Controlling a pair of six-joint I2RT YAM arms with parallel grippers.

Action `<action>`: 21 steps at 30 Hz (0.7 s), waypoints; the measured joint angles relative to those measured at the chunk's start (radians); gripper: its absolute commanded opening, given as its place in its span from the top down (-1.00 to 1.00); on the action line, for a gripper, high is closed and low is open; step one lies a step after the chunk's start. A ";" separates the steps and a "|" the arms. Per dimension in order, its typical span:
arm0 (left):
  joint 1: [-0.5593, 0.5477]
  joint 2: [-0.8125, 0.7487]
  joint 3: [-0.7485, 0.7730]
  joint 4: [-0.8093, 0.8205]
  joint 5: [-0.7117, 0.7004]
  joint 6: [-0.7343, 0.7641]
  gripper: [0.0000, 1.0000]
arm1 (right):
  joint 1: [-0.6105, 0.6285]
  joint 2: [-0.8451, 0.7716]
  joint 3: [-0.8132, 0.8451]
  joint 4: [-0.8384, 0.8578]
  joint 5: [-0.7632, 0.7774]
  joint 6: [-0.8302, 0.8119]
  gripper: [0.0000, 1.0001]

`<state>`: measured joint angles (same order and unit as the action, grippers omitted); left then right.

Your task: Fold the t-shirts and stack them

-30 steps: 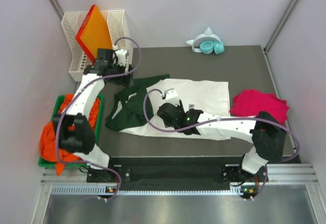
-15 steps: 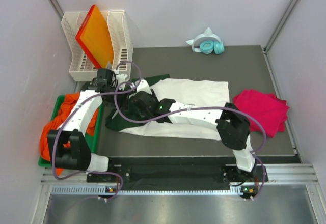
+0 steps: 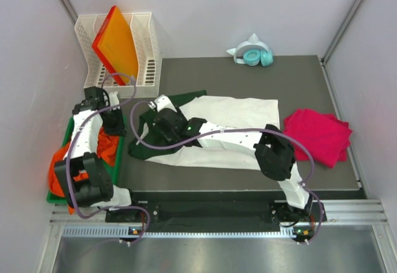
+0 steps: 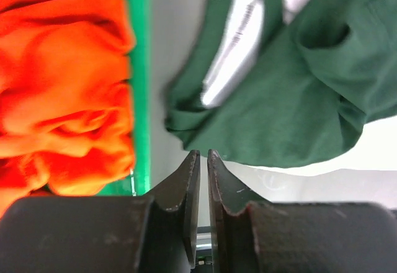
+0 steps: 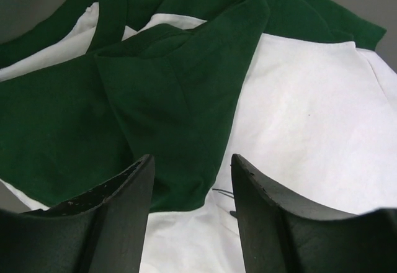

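Observation:
A dark green t-shirt (image 3: 146, 138) lies crumpled on the left part of a spread white t-shirt (image 3: 239, 127). My right gripper (image 3: 161, 126) hovers open just above the green shirt (image 5: 155, 99), with the white shirt (image 5: 310, 111) under its right finger and nothing between the fingers (image 5: 192, 161). My left gripper (image 3: 115, 124) hangs over the mat strip between the green bin and the green shirt (image 4: 298, 87). Its jaws (image 4: 201, 155) are shut with only a thin slit and hold nothing. A folded red t-shirt (image 3: 316, 133) rests at the right.
A green bin (image 3: 121, 138) at the table's left edge holds crumpled orange shirts (image 3: 61, 169), also in the left wrist view (image 4: 62, 87). A white rack (image 3: 146, 43) with an orange board (image 3: 116, 43) stands back left. Teal headphones (image 3: 253, 56) lie at the back edge.
The left gripper swung from beside the rack forward and left to the bin's edge. The right arm reached left across the white shirt and now sits over the green shirt.

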<state>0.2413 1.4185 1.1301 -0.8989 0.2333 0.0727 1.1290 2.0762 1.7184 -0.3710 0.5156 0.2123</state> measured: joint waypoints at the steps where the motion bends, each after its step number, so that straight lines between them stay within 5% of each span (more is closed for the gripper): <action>1: 0.017 0.000 0.002 0.001 0.000 -0.006 0.65 | 0.000 0.008 0.008 0.000 -0.002 -0.009 -0.07; 21: 0.187 -0.124 0.002 -0.026 0.073 -0.008 0.51 | 0.011 0.204 0.230 0.004 -0.172 -0.124 0.00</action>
<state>0.4286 1.2949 1.1316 -0.9249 0.3061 0.0643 1.1397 2.2799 1.9488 -0.3668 0.3435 0.0883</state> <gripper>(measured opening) 0.245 0.505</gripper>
